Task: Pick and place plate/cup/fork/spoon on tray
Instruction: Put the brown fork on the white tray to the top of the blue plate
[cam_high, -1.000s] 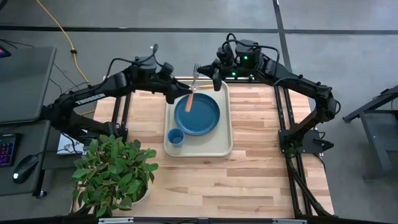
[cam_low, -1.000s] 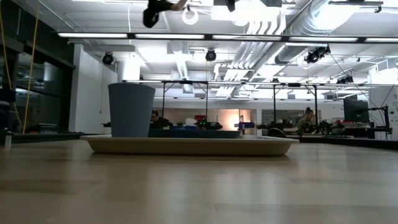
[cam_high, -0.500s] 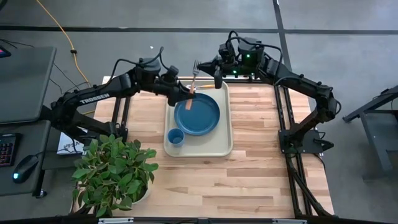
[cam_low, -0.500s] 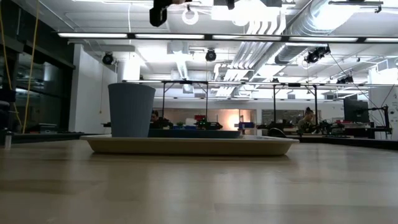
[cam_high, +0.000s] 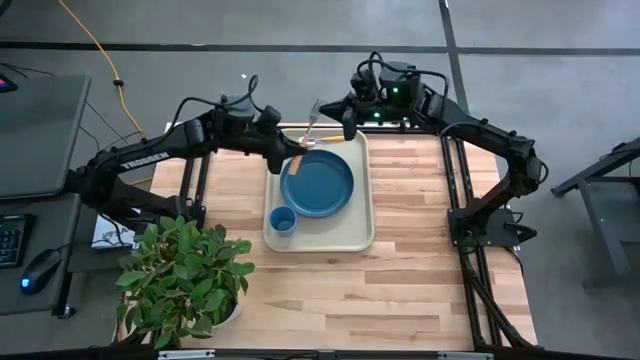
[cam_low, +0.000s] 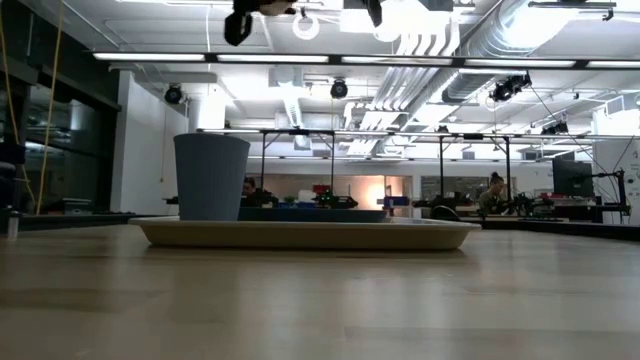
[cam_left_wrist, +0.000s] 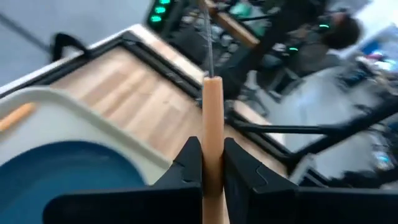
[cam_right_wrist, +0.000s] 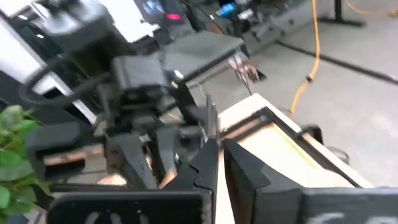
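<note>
The left gripper hangs above the far-left corner of the tray, its jaws pinching the tan handle of the fork, whose tines point away past the tray's far edge. The right gripper hovers just beyond the tray's far rim; its fingers look pressed close together, though I cannot tell whether they hold anything. On the tray, the plate fills the middle and the cup stands at the plate's near-left side.
</note>
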